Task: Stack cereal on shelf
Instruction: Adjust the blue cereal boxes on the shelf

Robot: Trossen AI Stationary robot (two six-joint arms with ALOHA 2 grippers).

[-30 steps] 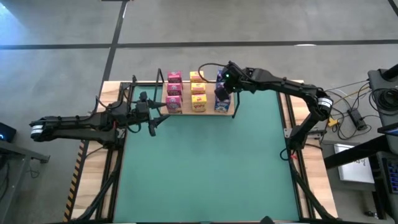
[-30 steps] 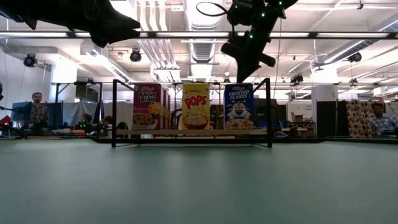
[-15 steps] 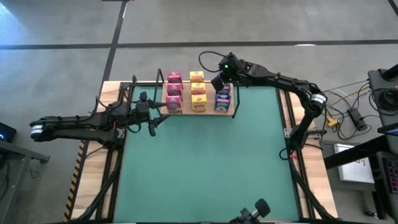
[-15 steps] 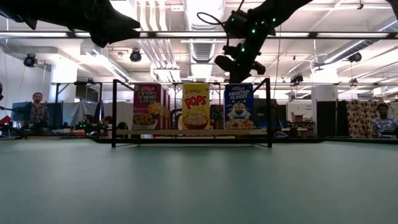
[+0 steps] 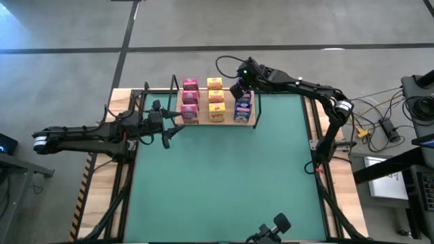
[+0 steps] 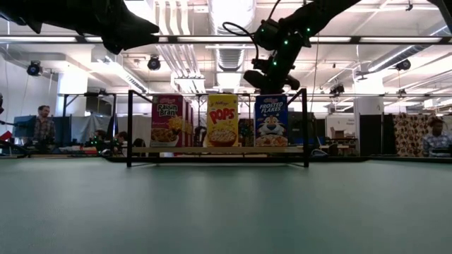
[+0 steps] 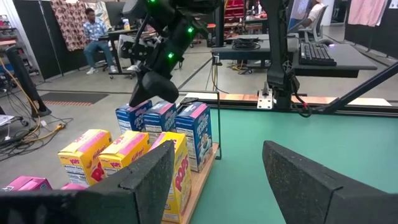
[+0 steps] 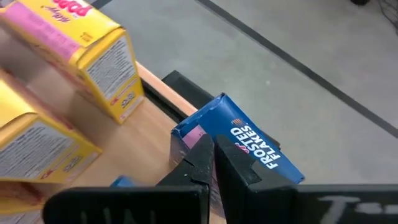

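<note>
1. The right gripper (image 5: 239, 87) now sits farther back over the shelf (image 5: 230, 120) than a second ago, above the rear of the blue boxes (image 5: 243, 106).
2. In the low view it hangs lower, just above the front Frosted Flakes box (image 6: 271, 121).
3. A dark object (image 5: 270, 228) now shows at the desk's near edge.

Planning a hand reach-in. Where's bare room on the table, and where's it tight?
Free: the green mat in front of the shelf, between both arms. Tight: the shelf itself, with pink, yellow and blue boxes in rows and the right gripper shut at the back blue box. The left gripper, open, waits off the shelf's left end.
</note>
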